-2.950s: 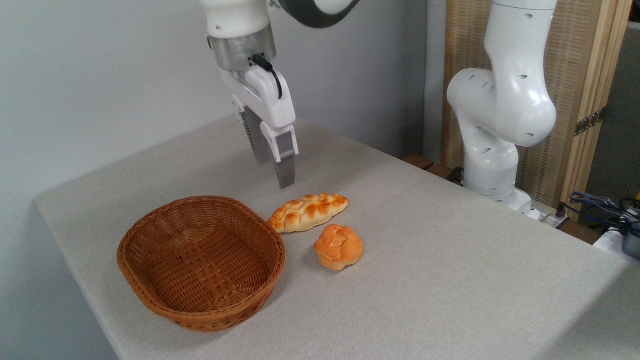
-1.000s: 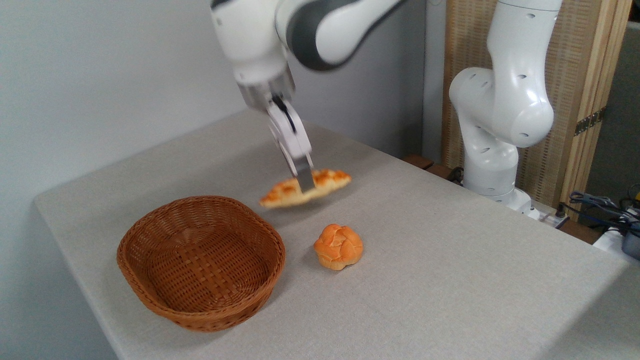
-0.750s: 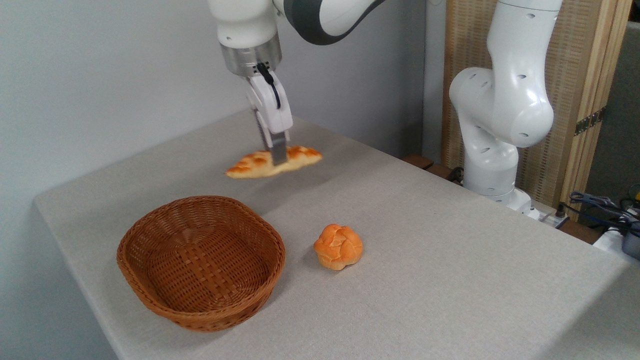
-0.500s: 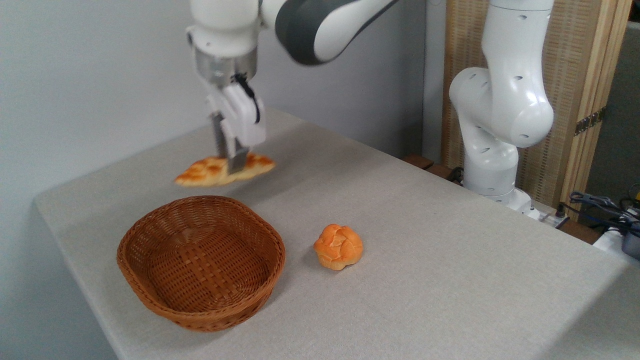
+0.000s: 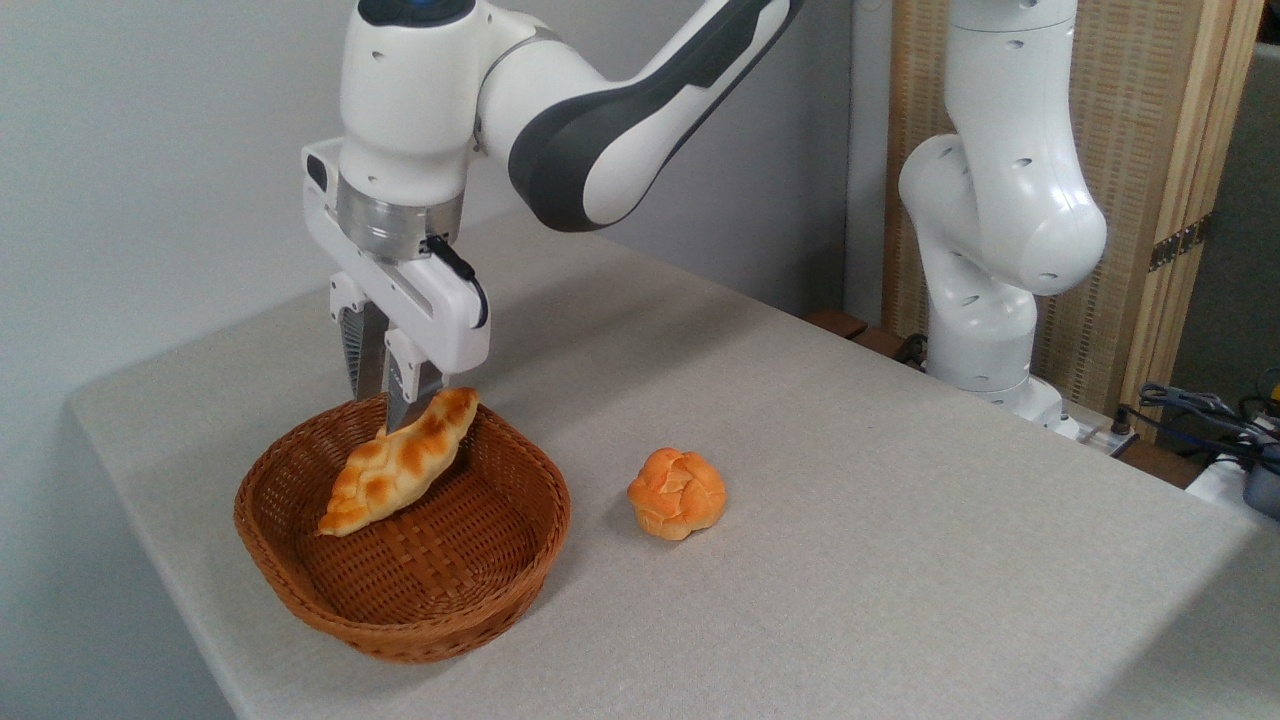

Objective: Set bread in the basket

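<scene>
The bread (image 5: 398,466), a long golden braided loaf, lies tilted inside the brown wicker basket (image 5: 300,590). Its lower left end rests on the basket floor and its upper right end sits up by the far rim. My gripper (image 5: 377,408) hangs just above the basket's far side, right over the loaf's upper half. The fingers (image 5: 353,362) stand apart and no longer clamp the loaf, which sits below and in front of their tips.
A small round orange knotted bun (image 5: 677,492) lies on the grey table (image 5: 900,560) to the right of the basket. The arm's white base (image 5: 985,300) stands at the back right, with cables (image 5: 1210,415) beyond the table's right edge.
The gripper picked the loaf up off the table, carried it left and down over the basket, and let it go. The loaf now lies tilted inside the basket.
</scene>
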Controlling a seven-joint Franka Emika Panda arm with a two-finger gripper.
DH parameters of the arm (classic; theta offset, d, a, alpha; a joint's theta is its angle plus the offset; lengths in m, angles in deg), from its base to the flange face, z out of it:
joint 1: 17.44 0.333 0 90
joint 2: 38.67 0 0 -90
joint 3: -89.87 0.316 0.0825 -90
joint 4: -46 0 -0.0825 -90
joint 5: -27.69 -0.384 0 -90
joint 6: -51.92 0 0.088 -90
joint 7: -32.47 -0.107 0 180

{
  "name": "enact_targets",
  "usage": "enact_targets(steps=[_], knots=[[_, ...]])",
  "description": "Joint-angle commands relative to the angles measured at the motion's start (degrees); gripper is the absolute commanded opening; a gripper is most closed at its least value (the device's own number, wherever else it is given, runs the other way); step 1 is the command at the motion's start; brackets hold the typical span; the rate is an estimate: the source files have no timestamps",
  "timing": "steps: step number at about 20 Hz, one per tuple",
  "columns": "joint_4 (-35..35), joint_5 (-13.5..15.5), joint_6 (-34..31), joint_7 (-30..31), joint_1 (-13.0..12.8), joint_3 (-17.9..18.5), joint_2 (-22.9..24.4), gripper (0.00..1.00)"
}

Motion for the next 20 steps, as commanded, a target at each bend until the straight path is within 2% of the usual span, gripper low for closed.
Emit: enact_targets(steps=[1,2,3,5,6,8,11,13,15,17,18,20], knots=[[-1.09,0.64,0.76,0.13,-0.40,0.49,-1.07,0.86],[-1.09,0.55,0.59,0.39,-0.40,0.49,-0.81,0.95],[-1.18,0.46,0.15,0.57,-0.40,0.58,-0.46,1.00],[-1.44,0.37,-1.60,0.57,-0.32,0.67,0.77,1.00],[-3.01,-0.84,-4.48,0.40,-0.14,0.75,1.04,1.00],[-8.27,-6.36,-14.31,0.22,0.30,1.11,0.95,1.00],[-14.08,-13.14,-25.05,0.22,0.65,1.11,1.13,1.00],[-16.73,-16.31,-29.46,0.13,1.88,0.58,1.13,1.00],[-17.79,-17.38,-32.01,-0.74,4.24,-0.64,1.39,1.00],[-18.06,-17.73,-33.69,-0.75,8.19,-5.11,1.48,1.00],[-18.06,-18.95,-34.13,-0.66,9.95,-7.22,2.18,1.00],[-18.06,-22.29,-34.22,-0.40,10.41,-8.56,2.71,1.00]])
